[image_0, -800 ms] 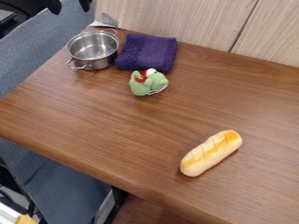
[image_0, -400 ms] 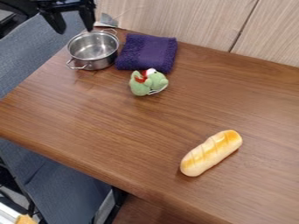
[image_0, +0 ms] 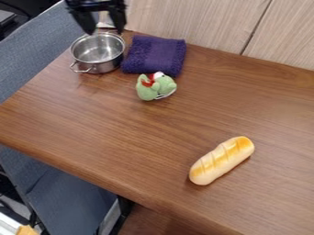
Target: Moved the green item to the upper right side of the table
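Up at the top left of the view, the black two-finger pincer (image_0: 105, 32) hangs above the far rim of a round, shiny metal pot (image_0: 105, 66), its fingers well apart. The soft green plush toy (image_0: 147, 92), with red and white details, sits on the brown wooden table (image_0: 122, 128), just beside the near edge of a folded dark purple cloth (image_0: 156, 54); whether they touch is hard to tell. That cloth lies immediately right of the pot. Well apart from them, toward the lower right, a golden-topped, pale bread loaf (image_0: 221, 160) rests at a slant.
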You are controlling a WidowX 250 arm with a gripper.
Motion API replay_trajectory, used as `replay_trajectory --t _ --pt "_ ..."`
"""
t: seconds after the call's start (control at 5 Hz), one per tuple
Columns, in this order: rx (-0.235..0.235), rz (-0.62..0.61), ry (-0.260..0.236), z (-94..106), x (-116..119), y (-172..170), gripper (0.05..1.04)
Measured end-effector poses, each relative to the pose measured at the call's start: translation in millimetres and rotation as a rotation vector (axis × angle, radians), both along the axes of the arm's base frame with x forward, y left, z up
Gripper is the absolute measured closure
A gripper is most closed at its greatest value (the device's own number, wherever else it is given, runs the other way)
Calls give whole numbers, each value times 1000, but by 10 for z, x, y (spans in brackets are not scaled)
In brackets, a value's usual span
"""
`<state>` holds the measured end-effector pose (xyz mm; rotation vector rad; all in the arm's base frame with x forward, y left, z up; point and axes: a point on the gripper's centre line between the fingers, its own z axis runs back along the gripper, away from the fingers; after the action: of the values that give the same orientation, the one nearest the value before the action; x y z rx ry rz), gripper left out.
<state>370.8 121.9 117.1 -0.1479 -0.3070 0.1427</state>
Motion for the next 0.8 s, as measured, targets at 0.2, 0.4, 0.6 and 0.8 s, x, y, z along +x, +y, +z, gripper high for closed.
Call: replay_trajectory --t 0.2,0.4,0.6,0.8 --pt "11 -182 49 -200 -27 -490 83" --pt "37 -276 75 -320 -191 -699 83" --pt "58 -329 108 -482 -342 -776 83" --pt "117 -368 118 -593 -383 -846 83"
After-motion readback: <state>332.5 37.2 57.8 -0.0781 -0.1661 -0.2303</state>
